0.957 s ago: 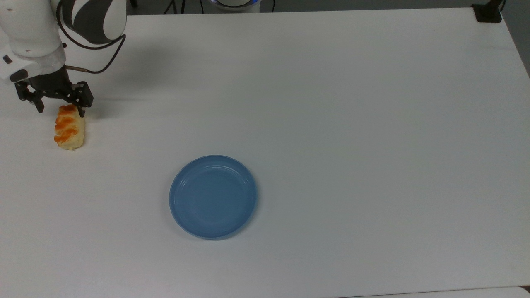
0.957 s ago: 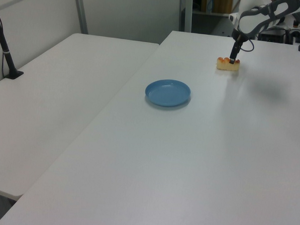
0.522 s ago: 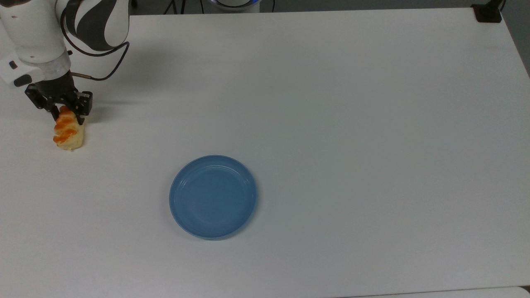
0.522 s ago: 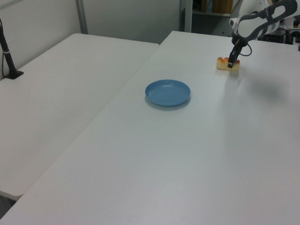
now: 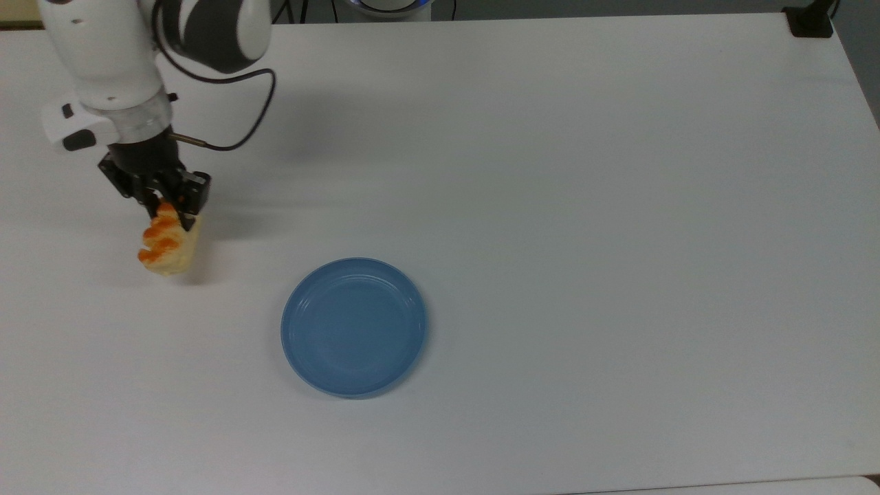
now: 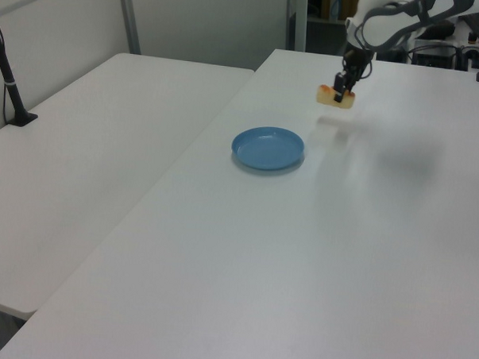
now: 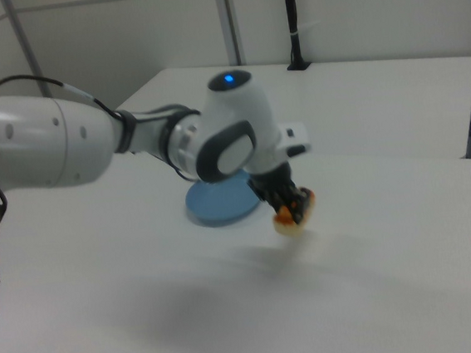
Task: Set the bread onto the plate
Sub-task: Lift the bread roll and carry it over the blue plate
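Note:
The bread (image 5: 167, 242), a pale-yellow bun with orange stripes, hangs tilted above the white table (image 5: 550, 172), held at its upper end by my gripper (image 5: 167, 210), which is shut on it. In the left view the bread (image 6: 334, 97) floats clear of the tabletop under the gripper (image 6: 339, 92), with its shadow below. The right view shows the gripper (image 7: 285, 207) pinching the bread (image 7: 293, 213) in the air. The blue plate (image 5: 353, 326) lies flat and bare, to the right of and below the bread in the top view; it also appears in the left view (image 6: 267, 148) and, partly behind the arm, in the right view (image 7: 219, 205).
A black post base (image 5: 810, 20) sits at the top view's far right corner. A second white table (image 6: 82, 141) adjoins on the left view's left, with a black pole (image 6: 8, 82) on it. The arm's cable (image 5: 234, 137) loops beside the wrist.
The gripper has closed on the bread's end, lifted it off the table and carried it toward the plate, rightward and down in the top view. The plate has not moved.

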